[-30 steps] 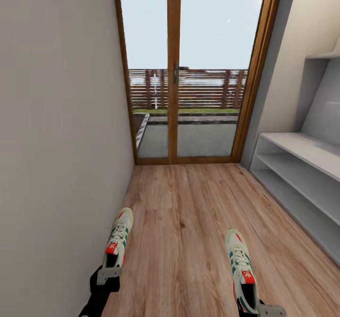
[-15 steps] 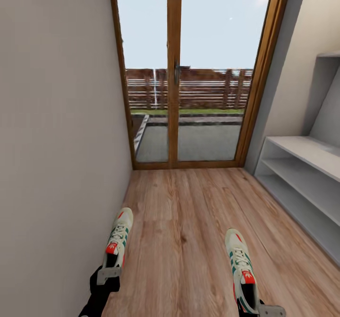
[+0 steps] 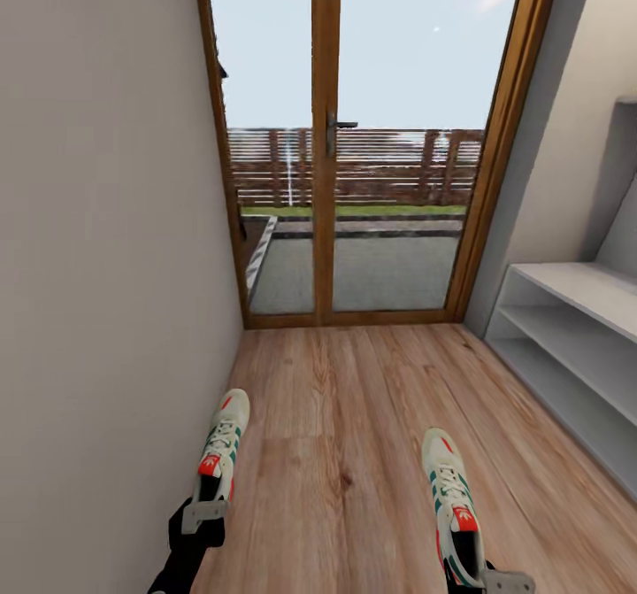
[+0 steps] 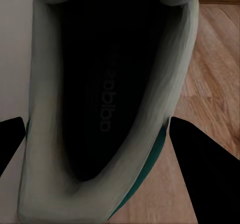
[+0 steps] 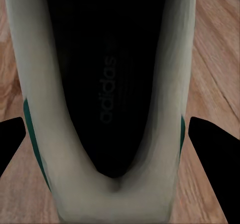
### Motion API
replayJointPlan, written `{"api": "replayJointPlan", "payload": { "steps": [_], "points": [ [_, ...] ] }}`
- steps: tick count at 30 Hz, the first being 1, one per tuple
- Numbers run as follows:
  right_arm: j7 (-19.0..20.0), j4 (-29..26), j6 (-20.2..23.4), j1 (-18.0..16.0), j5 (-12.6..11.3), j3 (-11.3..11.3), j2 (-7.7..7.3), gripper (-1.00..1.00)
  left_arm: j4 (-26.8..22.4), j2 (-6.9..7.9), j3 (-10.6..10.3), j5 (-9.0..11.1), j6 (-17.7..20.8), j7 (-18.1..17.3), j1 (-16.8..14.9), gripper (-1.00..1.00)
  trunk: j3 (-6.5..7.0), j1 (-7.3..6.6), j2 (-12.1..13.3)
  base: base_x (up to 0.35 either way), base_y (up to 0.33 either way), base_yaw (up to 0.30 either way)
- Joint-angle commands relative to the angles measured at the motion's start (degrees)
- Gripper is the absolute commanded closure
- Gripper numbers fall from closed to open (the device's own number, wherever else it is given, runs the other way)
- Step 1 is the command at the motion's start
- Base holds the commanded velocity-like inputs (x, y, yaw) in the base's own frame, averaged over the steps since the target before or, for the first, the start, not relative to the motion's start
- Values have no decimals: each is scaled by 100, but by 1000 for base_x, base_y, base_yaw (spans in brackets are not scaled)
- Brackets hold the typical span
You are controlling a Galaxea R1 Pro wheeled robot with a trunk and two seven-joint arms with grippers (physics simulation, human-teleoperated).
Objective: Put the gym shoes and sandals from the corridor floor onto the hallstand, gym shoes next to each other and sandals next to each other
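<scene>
2 arms low, left end effector [image 3: 205,513] gripping left gym shoe [image 3: 221,448], right end effector [image 3: 495,579] gripping right gym shoe [image 3: 451,497]

A tall glazed door [image 3: 354,134] with a warm brown wooden frame closes the far end of the corridor. A vertical wooden bar divides its glass into two panes, and a dark lever handle [image 3: 336,129] sits on that bar about halfway up. Through the glass a slatted wooden fence [image 3: 354,167] runs across, with a strip of green grass [image 3: 354,211] just below it and a grey paved terrace [image 3: 354,271] nearer the door. Pale blue sky with faint cloud fills the upper panes. A plain off-white wall [image 3: 106,266] lines the left side of the corridor, and another pale wall [image 3: 566,160] stands at the right of the door.
</scene>
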Motion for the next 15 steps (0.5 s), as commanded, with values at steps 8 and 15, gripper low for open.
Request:
{"api": "replayJointPlan", "payload": {
  "steps": [8,15],
  "points": [
    [-17,8,-16,-4,8,0,0,100,2,-2,2,21,-17,0,3,100,-5,2,-2,337,0,-205],
    [-17,9,-9,-4,8,0,0,100,2,-2,2,24,-17,0,5,100,-5,2,-2,337,0,-260]
  ]
}}
